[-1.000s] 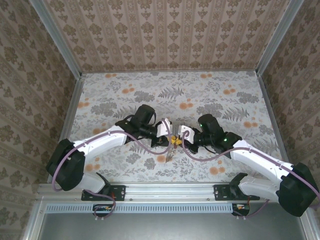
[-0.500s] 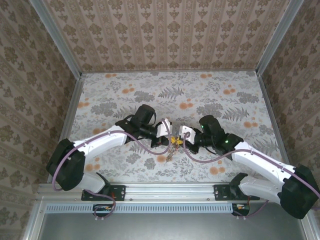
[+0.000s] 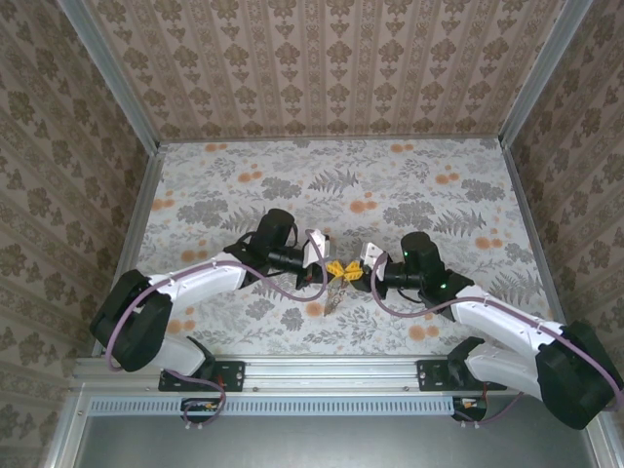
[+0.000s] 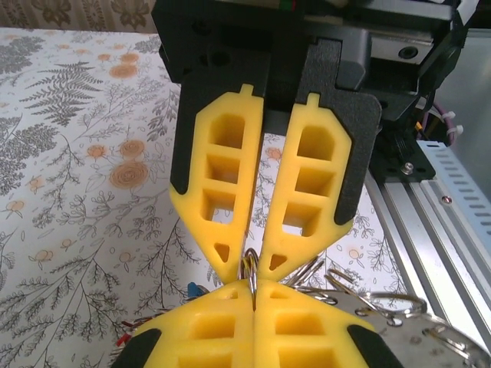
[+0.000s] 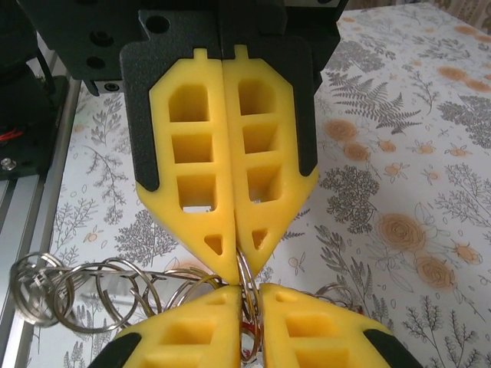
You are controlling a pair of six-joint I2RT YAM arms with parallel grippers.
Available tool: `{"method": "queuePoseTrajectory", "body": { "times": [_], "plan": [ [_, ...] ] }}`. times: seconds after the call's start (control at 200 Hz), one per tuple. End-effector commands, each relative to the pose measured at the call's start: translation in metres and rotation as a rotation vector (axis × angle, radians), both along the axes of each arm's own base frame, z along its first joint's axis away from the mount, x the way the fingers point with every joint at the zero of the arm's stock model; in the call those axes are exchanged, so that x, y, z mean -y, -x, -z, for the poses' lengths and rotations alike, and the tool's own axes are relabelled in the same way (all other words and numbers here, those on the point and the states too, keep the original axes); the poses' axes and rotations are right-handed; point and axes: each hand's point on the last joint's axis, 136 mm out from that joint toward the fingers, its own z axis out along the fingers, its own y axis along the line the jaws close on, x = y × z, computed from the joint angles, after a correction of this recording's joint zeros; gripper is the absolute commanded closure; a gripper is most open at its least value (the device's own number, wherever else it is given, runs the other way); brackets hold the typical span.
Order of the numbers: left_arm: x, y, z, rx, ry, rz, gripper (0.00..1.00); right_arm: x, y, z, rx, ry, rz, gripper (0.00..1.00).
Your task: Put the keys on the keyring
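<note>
I'm pinching silver ring (image 4: 251, 264) w/ L fingers (image 4: 215, 322); R fingers (image 5: 307, 322) sitting slightly parted around it – needing steady L, gentle R regrip.

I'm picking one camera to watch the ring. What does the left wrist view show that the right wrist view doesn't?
Left wrist: the right gripper face-on, its fingers slightly parted around a ring, and a blue key head beside the fingertips.
Right wrist: the left gripper face-on, shut on that ring.
Both: the two grippers tip to tip, a bunch of silver rings, the floral table and the rail.
</note>
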Motion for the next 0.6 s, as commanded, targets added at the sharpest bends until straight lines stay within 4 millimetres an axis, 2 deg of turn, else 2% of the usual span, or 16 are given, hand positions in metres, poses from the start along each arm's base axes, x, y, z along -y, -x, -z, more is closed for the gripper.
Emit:
{"method": "queuePoseTrajectory", "body": {
  "times": [0.0, 0.17, 0.27, 0.38, 0.48, 0.595],
  "plan": [
    [0.004, 0.011, -0.036, 0.034, 0.135, 0.075, 1.00, -0.003, -0.004, -0.005, 0.001, -0.052, -0.002, 0.84],
    [0.003, 0.011, -0.037, 0.034, 0.142, 0.071, 1.00, -0.002, -0.006, -0.004, -0.002, -0.048, 0.002, 0.86],
    [0.002, 0.009, -0.035, 0.038, 0.131, 0.047, 1.00, 0.000, -0.009, -0.002, 0.004, -0.016, 0.012, 0.97],
    [-0.002, 0.004, -0.022, 0.049, 0.053, 0.014, 1.00, 0.001, -0.008, -0.005, -0.005, 0.038, -0.006, 1.00],
    [-0.002, -0.001, -0.010, 0.072, -0.027, -0.013, 0.88, 0.001, -0.006, -0.008, 0.003, 0.079, -0.028, 1.00],
    [0.000, -0.004, -0.002, 0.084, -0.067, -0.025, 0.83, 0.000, -0.005, -0.007, 0.004, 0.134, -0.053, 1.00]
  ]
}}
